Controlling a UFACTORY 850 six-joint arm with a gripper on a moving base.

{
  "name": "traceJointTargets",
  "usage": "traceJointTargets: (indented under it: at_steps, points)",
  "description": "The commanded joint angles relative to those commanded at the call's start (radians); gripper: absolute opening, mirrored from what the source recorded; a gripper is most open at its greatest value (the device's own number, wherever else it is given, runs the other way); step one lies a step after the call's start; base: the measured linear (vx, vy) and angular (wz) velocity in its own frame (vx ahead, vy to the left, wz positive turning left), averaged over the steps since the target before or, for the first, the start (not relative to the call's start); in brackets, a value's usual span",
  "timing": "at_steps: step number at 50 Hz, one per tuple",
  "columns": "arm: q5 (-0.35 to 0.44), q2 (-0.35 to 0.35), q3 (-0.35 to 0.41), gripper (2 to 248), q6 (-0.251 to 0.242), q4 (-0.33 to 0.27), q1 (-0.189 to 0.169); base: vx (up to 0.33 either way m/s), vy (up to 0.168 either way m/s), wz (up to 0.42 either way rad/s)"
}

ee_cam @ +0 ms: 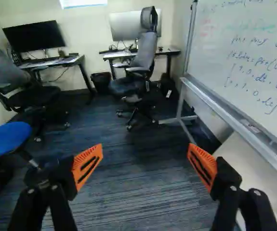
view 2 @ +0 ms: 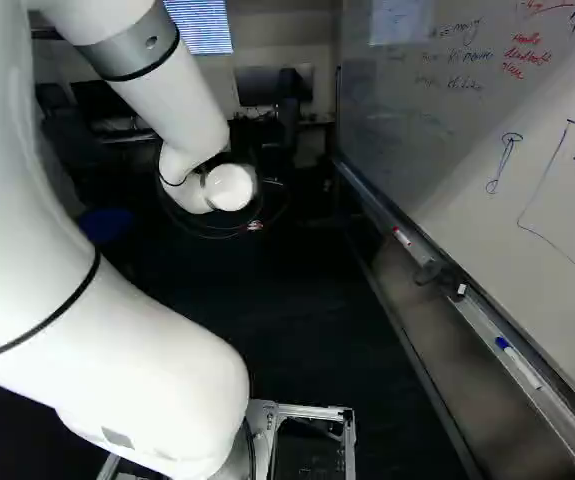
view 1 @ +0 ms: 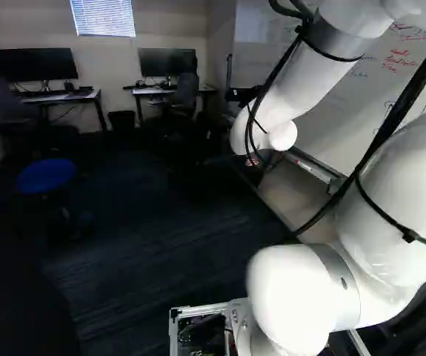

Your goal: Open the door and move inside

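Okay, gripper (ee_cam: pixel 144 150) spread wide, gripping nothing; carpet (ee_cam: pixel 143 187) under and ahead; office chair (ee_cam: pixel 146 50) further ahead, just beside a desk (ee_cam: pixel 169 50); blue stool (ee_cam: pixel 6 138) off to one side; whiteboard (view 2: pixel 467 150) at the right of the right base view; door location, can't tell.

The white arm (view 2: pixel 137 350) fills the left of the right base view, its far end raised before a blue stool seat (view 2: pixel 105 225). Along the right, a whiteboard (view 2: pixel 417 150) bears handwriting above a ledge (view 2: pixel 480 330) holding markers (view 2: pixel 519 363).
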Motion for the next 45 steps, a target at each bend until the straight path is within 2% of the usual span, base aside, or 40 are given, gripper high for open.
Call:
traceJointTargets:
  at_steps: [15, 45]
  points:
    - [0.000, 0.000, 0.000, 247, 0.000, 0.000, 0.000, 0.235, 0.019, 0.069]
    - [0.000, 0.000, 0.000, 247, 0.000, 0.000, 0.000, 0.256, 0.041, 0.171]
